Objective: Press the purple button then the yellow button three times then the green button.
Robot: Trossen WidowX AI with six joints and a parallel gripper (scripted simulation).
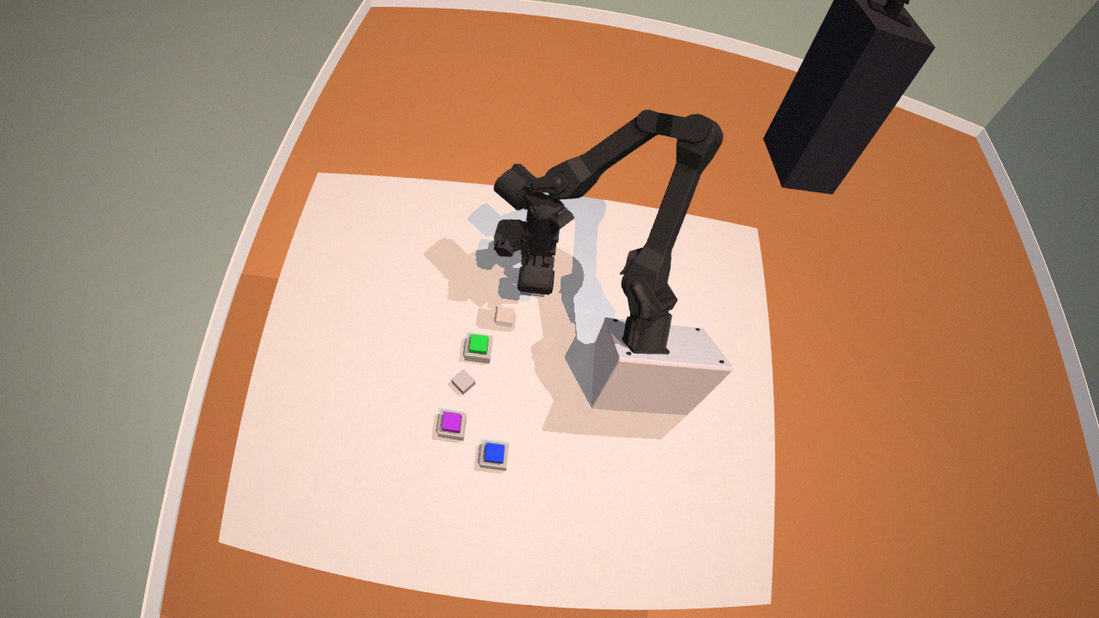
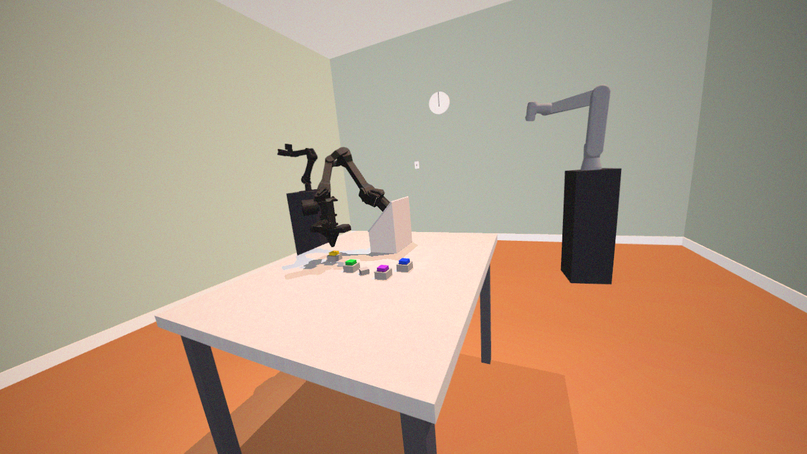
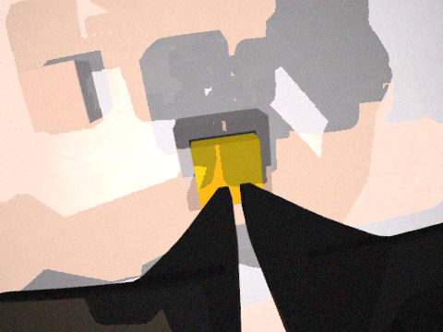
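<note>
My gripper (image 2: pixel 333 244) (image 3: pixel 234 195) is shut and empty, pointing down, with a thin slit between its fingers. Its tips are just above the yellow button (image 2: pixel 333 253) (image 3: pixel 237 159); in the wrist view they overlap the cap's near edge. A small gap shows in the exterior view, and the cap stands up from its grey base. In the top view the arm hides the yellow button and the fingertips. The green button (image 1: pixel 478 342) (image 2: pixel 350 262) and the purple button (image 1: pixel 452 421) (image 2: pixel 383 268) stand untouched, their caps raised.
A blue button (image 1: pixel 494 453) (image 2: pixel 403 261) stands near the purple one. A pale block (image 1: pixel 504 316) (image 3: pixel 55 97) lies between the yellow and green buttons. A grey block (image 1: pixel 463 381) (image 2: pixel 364 271) lies between green and purple. The arm's wedge-shaped base (image 1: pixel 652 384) (image 2: pixel 389 231) stands on the table.
</note>
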